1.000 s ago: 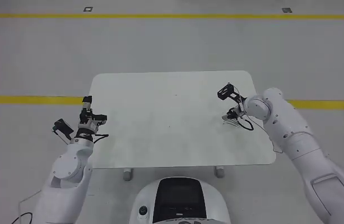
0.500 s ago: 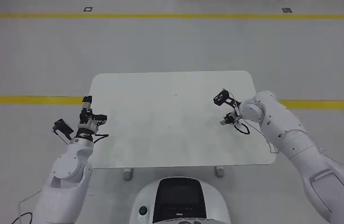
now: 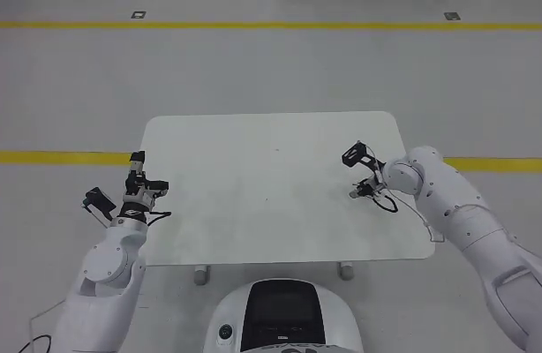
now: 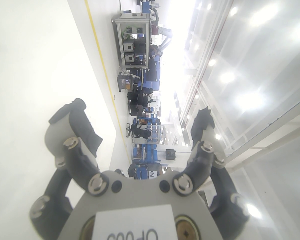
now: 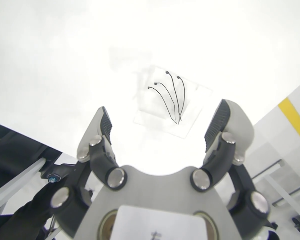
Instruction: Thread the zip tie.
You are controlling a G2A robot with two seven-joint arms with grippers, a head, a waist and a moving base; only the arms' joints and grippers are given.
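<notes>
- Right gripper, fingers spread wide, hangs above four black zip ties fanned on a clear sheet.
- Left gripper, likewise spread, sits at the table edge.

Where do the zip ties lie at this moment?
In the right wrist view, four black zip ties lie fanned on a clear sheet on the table, just ahead of the open right pincer, toward the table's right side.
</notes>
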